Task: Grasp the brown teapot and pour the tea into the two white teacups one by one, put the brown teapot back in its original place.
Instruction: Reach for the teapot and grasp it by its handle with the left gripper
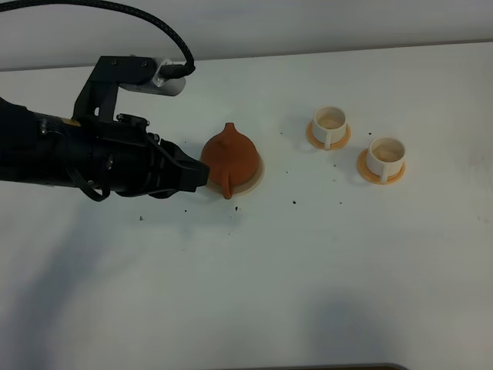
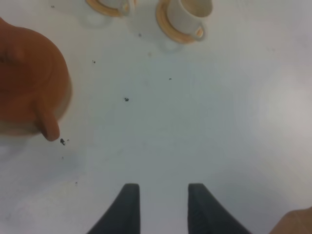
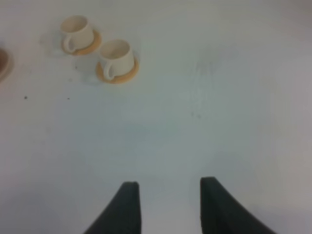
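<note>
Noting brown teapot (image 1: 231, 156) on its coaster (image 1: 260, 174), frame centre; left gripper (image 2: 159, 190) open, empty beside it; right gripper (image 3: 165, 187) open. I cannot tell if two white teacups (image 1: 330, 125) (image 1: 385, 154) hold tea.

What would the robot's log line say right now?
brown teapot: on coaster | left gripper: jaws open, empty, beside teapot | right gripper: jaws open, empty

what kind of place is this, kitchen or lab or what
Most likely a robotics lab or test bench, not a kitchen: a bare white table, a black robot arm reaching over it, and just a brown teapot and two white teacups.
</note>
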### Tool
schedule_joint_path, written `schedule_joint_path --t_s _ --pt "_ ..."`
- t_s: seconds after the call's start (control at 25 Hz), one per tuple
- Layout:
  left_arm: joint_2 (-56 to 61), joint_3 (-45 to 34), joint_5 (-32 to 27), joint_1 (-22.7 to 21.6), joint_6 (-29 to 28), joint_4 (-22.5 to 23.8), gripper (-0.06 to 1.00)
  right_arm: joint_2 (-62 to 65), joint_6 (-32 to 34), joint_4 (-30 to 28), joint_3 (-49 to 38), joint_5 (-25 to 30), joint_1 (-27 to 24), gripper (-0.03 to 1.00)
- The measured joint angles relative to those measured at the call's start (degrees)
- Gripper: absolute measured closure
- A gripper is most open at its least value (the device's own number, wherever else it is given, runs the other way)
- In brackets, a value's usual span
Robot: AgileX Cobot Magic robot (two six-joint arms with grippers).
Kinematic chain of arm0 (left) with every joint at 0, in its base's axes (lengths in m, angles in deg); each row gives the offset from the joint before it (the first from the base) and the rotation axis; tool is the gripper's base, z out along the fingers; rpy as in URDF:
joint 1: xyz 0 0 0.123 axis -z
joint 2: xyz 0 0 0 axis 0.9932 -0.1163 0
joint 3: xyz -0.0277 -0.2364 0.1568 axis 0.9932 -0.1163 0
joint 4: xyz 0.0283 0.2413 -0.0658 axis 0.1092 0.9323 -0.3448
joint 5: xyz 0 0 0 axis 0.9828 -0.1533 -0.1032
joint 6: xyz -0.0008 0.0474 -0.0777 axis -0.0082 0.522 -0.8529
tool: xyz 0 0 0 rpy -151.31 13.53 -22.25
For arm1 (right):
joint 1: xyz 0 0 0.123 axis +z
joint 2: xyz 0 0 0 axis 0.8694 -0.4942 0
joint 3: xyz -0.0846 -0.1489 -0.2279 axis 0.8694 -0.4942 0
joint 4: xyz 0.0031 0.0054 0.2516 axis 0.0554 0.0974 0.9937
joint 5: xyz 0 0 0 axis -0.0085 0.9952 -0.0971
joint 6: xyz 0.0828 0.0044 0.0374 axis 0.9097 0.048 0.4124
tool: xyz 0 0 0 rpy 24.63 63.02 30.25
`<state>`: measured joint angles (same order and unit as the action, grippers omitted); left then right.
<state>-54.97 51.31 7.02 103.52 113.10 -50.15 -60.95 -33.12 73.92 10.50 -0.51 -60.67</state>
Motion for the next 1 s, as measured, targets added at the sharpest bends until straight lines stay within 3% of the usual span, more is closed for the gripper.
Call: schedule_joint_path --t_s 0.2,0.36,0.6,0.76,1.0 --pt "0.0 0.4 -0.9 0.0 -5.6 1.0 0.70 0.0 0.0 0.0 0.0 0.0 0.0 0.68" --pt "-0.7 3.8 -4.2 0.0 -14.0 6.2 0.70 0.0 0.0 0.0 0.0 0.0 0.0 0.68" --pt "-8.9 16.3 -14.9 3.0 -32.2 24.9 0.70 0.0 0.0 0.0 0.0 0.0 0.0 0.68" --pt "-18.8 27.1 -25.9 6.0 -40.9 35.2 0.70 0.0 0.0 0.0 0.0 0.0 0.0 0.68" --pt "-32.9 42.6 -36.3 6.9 -43.0 36.5 0.70 0.0 0.0 0.0 0.0 0.0 0.0 0.68"
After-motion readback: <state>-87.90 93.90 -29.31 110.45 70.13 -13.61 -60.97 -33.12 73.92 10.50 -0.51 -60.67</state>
